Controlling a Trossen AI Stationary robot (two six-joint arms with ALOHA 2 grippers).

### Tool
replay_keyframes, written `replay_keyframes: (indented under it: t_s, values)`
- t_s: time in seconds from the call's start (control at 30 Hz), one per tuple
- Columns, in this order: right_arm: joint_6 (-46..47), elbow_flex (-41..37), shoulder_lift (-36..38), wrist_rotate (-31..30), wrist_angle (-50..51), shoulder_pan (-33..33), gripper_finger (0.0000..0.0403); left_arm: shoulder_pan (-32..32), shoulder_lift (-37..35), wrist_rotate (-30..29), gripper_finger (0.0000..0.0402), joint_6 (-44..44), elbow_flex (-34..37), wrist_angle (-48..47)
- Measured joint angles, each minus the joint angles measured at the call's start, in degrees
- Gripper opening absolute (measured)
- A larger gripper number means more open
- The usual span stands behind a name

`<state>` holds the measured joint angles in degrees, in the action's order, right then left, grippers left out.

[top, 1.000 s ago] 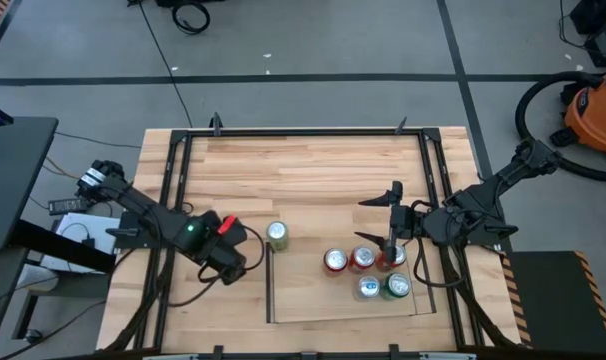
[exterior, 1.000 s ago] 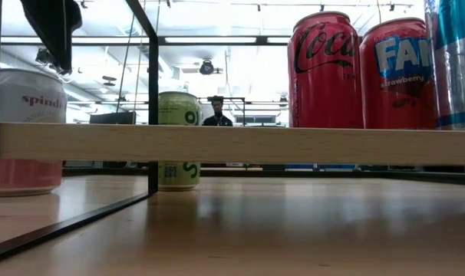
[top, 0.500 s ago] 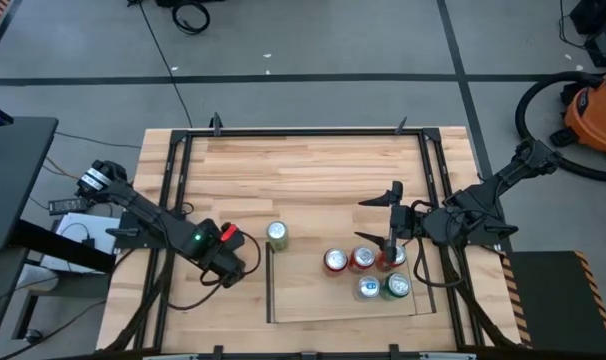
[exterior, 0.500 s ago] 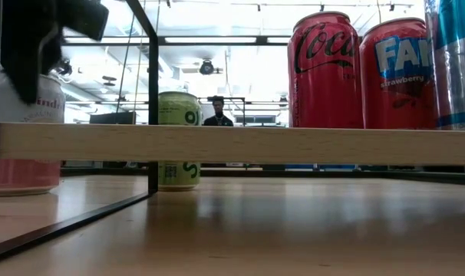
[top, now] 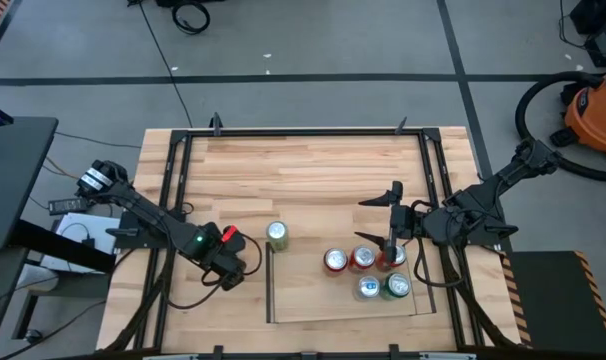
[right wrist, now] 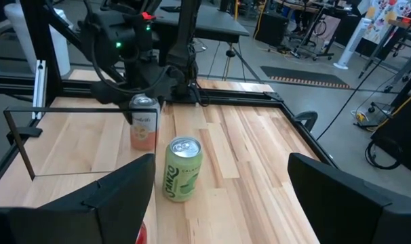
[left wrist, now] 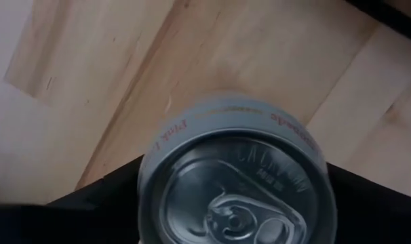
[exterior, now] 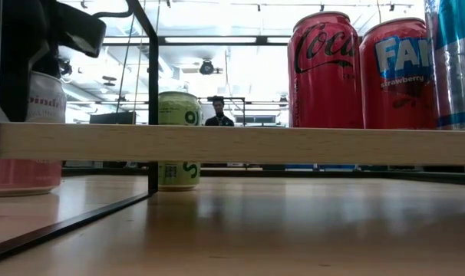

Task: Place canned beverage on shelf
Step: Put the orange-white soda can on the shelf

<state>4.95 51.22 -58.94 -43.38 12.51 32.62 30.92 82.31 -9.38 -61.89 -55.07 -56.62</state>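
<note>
Pink can (left wrist: 236, 169) sits directly under the left gripper (top: 226, 268), on the bare tabletop (top: 313, 170) just outside the shelf's left rod. The left wrist view looks straight down on its lid, with dark finger bodies flanking both sides of the rim. Whether the fingers are already pressing the can wall cannot be told from any view. In the low view the can (exterior: 29, 142) stands upright on the table, below the level of the shelf (exterior: 240, 143), with the gripper body (exterior: 33, 38) covering its top.

Judgement on the step in hand: this is the approach to a grasp. To do it well, the fingers should straddle the can evenly, descend to mid-body and close squarely so the can does not tip. The lift must clear the shelf board and its dark rod before moving inward.

Next in depth, a green can (top: 277, 235) stands upright on the table just beside the shelf's left edge, near the gripper's path; contact with it is a risk.

Farther right, five cans (top: 368, 270) are grouped on the shelf panel, leaving its left portion bare. The right gripper (top: 388, 228) waits above that group, fingers spread wide.
</note>
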Motion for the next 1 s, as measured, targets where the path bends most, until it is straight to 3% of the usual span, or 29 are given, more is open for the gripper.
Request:
replay_keyframes:
  t_s: [0.13, 0.43, 0.73, 0.9, 1.0]
  values:
    - [-0.01, 0.00, 0.00, 0.00, 0.00, 0.00, 0.0348, -0.42, -0.10, 0.00, 0.0298, 1.75, -0.05, -0.05]
    - [-0.02, 0.00, 0.00, 0.00, -0.02, 0.00, 0.0348, -5.86, -0.29, -1.87, 0.0295, 7.52, -4.05, -6.87]
    - [-0.02, 0.00, 0.00, 0.00, 0.00, 0.00, 0.0348, -13.66, -0.29, -18.16, 0.0300, 17.30, -15.26, -16.57]
    - [-0.22, 0.00, 0.00, 0.00, 0.03, 0.00, 0.0348, -16.63, -0.31, -25.73, 0.0302, 25.32, -21.68, -12.78]
    - [-0.43, 0.00, 0.00, 0.00, 0.04, 0.00, 0.0348, -17.68, -0.31, -26.18, 0.0303, 32.39, -23.28, -3.71]
